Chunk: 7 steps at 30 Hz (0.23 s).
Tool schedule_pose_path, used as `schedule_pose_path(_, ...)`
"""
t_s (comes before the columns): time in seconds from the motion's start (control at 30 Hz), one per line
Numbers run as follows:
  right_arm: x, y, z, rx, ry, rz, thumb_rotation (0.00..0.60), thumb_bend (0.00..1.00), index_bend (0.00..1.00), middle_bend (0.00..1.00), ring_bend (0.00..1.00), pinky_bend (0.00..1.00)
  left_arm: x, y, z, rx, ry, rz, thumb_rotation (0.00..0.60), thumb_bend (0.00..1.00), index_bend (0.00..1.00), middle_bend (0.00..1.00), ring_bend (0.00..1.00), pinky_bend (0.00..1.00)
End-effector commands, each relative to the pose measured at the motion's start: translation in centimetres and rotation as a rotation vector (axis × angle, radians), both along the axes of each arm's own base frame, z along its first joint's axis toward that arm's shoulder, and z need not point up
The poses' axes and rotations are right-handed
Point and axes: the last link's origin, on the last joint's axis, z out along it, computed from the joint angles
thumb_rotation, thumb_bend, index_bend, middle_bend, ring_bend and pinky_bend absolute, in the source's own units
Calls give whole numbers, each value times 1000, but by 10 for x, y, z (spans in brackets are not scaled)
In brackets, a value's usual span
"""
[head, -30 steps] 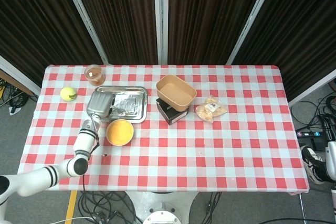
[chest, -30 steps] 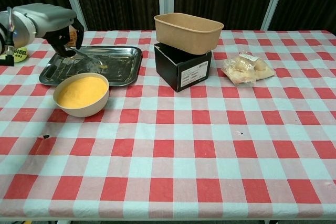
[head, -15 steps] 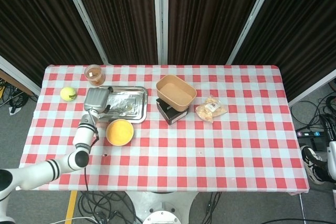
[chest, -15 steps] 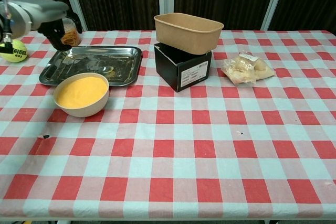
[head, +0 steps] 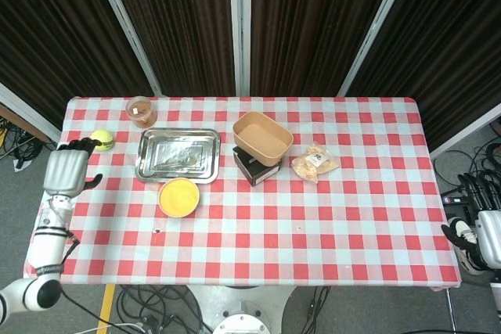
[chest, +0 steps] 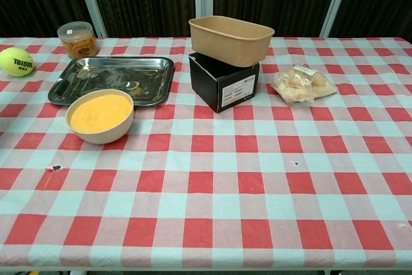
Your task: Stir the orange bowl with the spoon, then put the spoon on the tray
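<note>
Spoon (chest: 126, 84) lying in tray (head: 149, 146), beside orange bowl (chest: 100, 115). Left robot hand (head: 66, 170) empty, fingers loosely spread, above the surface's left part. Little risk: careless swing could clip tennis ball (head: 102, 139).

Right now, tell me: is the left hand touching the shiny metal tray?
No, the left hand is above the table's left part, well apart from the shiny metal tray.

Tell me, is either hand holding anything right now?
Neither. The left hand is open and empty above the table's left part; the spoon lies in the tray.
</note>
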Motion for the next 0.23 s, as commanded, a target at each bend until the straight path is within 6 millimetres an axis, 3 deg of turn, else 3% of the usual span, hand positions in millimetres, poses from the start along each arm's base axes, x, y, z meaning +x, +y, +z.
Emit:
schedule_pose_path(0.03, 0, 4, -3, 21, -21, 8, 600, 158, 0, 39, 0, 35, -24, -49, 15, 41, -12, -28, 600, 205, 317, 312, 257, 290)
schedule_pose_path(0.23, -2, 10, -8, 29, -48, 15, 600, 158, 0, 37, 0, 25, -41, -95, 20, 55, 7, -10, 600, 204, 316, 312, 257, 274)
